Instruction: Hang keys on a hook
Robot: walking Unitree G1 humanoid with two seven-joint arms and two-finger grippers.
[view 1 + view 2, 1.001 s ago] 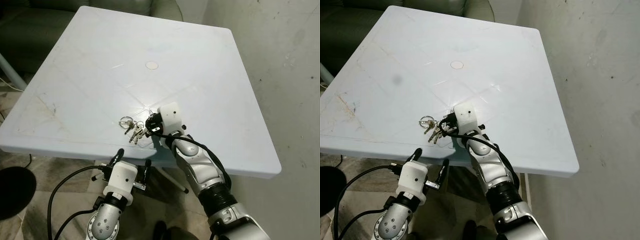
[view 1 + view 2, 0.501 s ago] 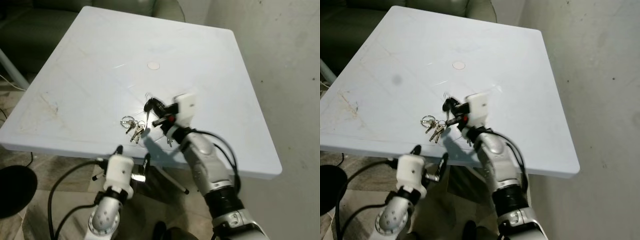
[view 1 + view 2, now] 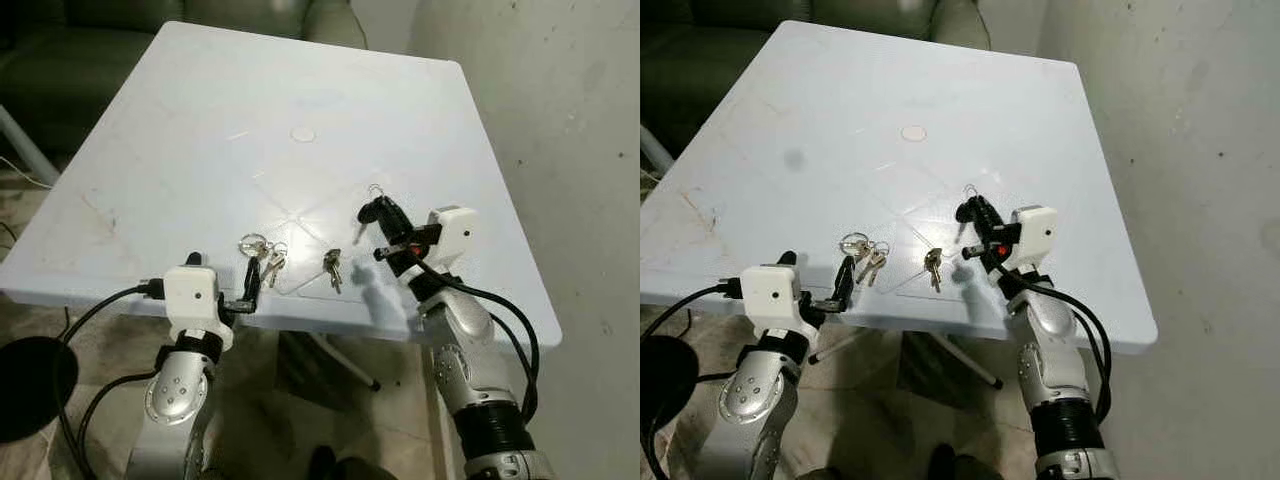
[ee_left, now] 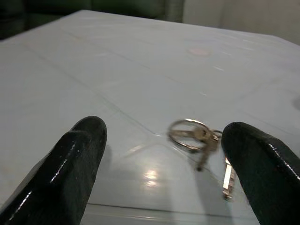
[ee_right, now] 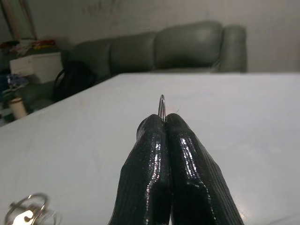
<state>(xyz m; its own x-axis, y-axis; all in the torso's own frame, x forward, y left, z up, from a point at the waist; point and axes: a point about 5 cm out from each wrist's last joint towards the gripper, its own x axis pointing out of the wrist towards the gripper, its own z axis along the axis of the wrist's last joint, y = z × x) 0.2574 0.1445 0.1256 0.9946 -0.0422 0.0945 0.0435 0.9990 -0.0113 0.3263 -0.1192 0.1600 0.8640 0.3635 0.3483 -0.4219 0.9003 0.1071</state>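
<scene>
A bunch of keys (image 3: pixel 262 256) on a silver ring lies near the front edge of the white table (image 3: pixel 200 150). More keys lie apart, to its right. My right gripper (image 3: pixel 366 209) hovers above the table right of those keys, shut on a thin metal ring (image 5: pixel 161 106) that sticks up past its fingertips. My left gripper (image 3: pixel 225 263) is open at the table's front edge, and the bunch (image 4: pixel 197 138) lies just beyond its spread fingers (image 4: pixel 82 154).
A dark green sofa (image 3: pixel 150 12) stands behind the table. A small round cap (image 3: pixel 302 133) marks the table's middle. A bare concrete wall (image 3: pixel 580 150) runs along the right, and a black round object (image 3: pixel 25 375) sits on the floor at lower left.
My right gripper has lifted from the bunch and swung right with the metal ring. Two bunches of keys now lie on the table. My left gripper has risen to the table's edge.
</scene>
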